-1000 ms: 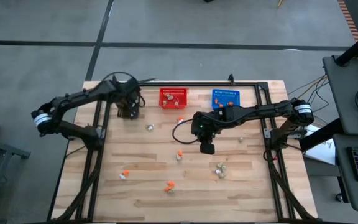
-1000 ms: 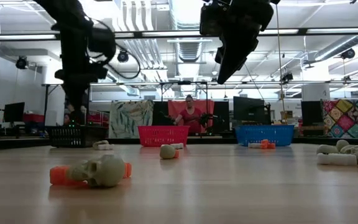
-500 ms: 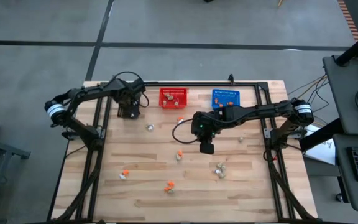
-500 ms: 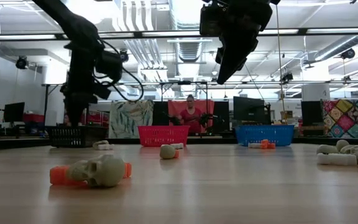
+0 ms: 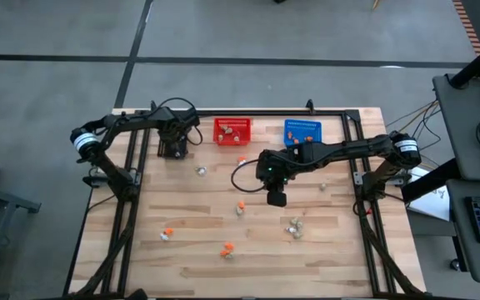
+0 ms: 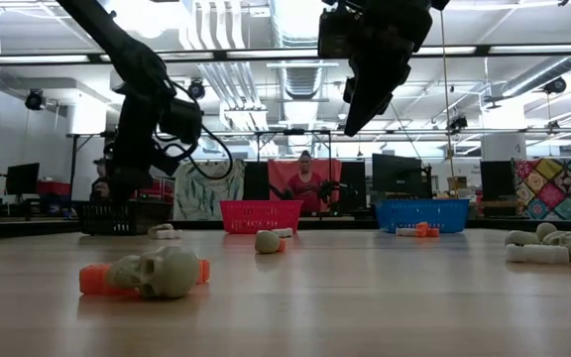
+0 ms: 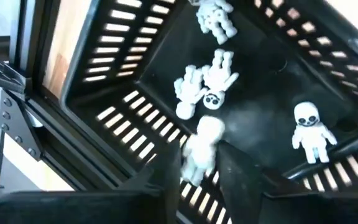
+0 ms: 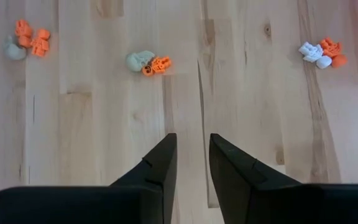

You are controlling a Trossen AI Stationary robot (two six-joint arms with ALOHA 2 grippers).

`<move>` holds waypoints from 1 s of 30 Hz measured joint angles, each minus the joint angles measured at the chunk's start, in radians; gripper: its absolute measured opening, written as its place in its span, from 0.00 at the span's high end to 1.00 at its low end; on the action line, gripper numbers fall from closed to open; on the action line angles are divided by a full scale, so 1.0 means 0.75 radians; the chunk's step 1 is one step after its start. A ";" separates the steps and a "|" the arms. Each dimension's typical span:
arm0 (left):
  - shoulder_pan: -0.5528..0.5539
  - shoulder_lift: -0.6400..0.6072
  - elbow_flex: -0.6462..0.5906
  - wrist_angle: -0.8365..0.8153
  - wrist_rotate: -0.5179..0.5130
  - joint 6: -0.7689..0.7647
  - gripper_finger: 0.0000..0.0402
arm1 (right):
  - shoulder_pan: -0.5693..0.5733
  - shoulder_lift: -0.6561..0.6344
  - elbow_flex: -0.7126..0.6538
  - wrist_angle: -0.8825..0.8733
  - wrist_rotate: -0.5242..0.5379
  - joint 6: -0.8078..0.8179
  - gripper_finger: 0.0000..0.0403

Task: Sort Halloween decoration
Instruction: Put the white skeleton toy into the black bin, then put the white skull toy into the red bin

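My left gripper (image 7: 197, 177) hangs pointing down into the black basket (image 5: 172, 148) at the table's far left, fingers parted. A white figure (image 7: 201, 146) shows between its fingertips, and several white skeleton figures (image 7: 211, 87) lie on the basket floor. My right gripper (image 8: 192, 155) is open and holds nothing; it hangs high over the table's middle (image 5: 277, 198). Below it on the wood lie orange and grey trinkets (image 8: 148, 62). A grey skull on an orange piece (image 6: 162, 273) lies near the front. My left gripper has the white figure (image 7: 197, 155) between its parted fingertips, above the black basket's floor. The picture is blurred there, and I cannot tell whether either finger touches it.
The red basket (image 5: 232, 131) and the blue basket (image 5: 302, 132) stand along the far edge. Loose trinkets lie scattered over the wood (image 5: 227, 248), (image 5: 294, 225), (image 5: 200, 171). A black frame rail (image 5: 132, 167) runs along the table's sides. A person sits in the room beyond (image 6: 305, 183).
My left gripper has sunk toward the black basket and tipped over to point more steeply down. My right arm and the trinkets on the table have kept still.
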 joint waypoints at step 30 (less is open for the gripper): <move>-0.706 -0.624 -0.046 0.322 0.125 -0.336 0.70 | 0.021 0.001 -0.182 0.328 0.001 0.087 0.82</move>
